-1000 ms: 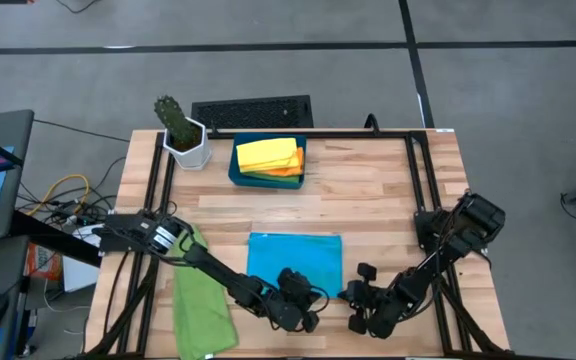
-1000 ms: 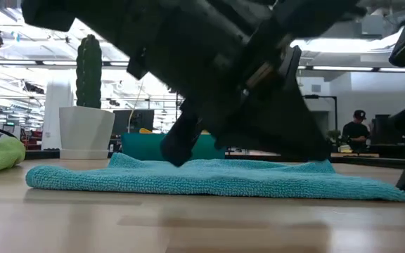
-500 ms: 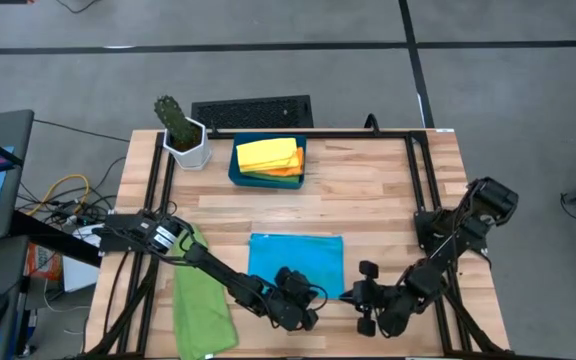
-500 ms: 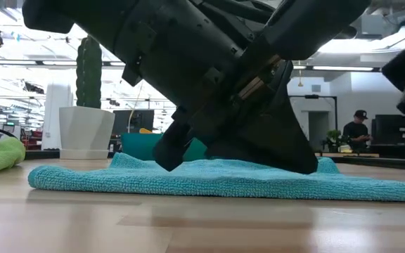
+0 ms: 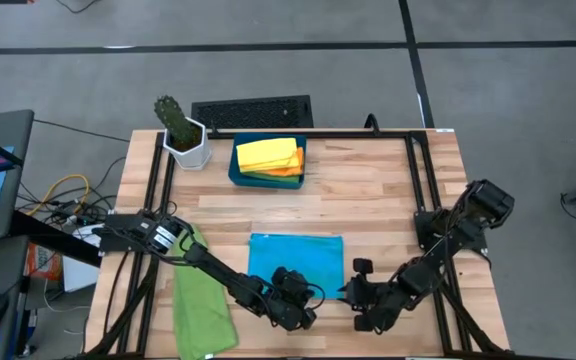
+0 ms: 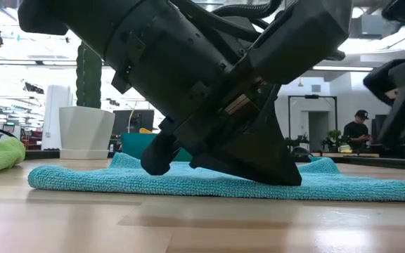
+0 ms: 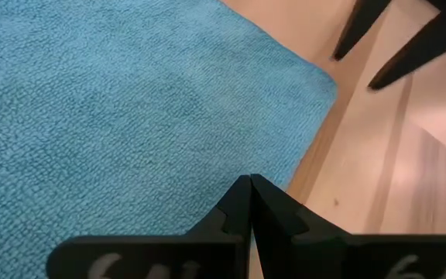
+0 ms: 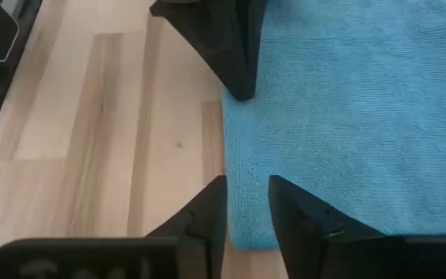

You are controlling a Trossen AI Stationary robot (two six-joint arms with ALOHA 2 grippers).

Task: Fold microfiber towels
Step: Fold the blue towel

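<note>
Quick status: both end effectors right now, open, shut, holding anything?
Left end effector: shut, empty, over the blue towel.
Right end effector: open, empty, at the towel's edge.

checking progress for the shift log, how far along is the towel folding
Done: a yellow towel over an orange towel lies folded in the teal tray. In hand: the sky-blue towel lies flat and neat at the front, with the left gripper shut at its edge and the right gripper part open at its corner. Left: the green towel lies rumpled on the left.
</note>
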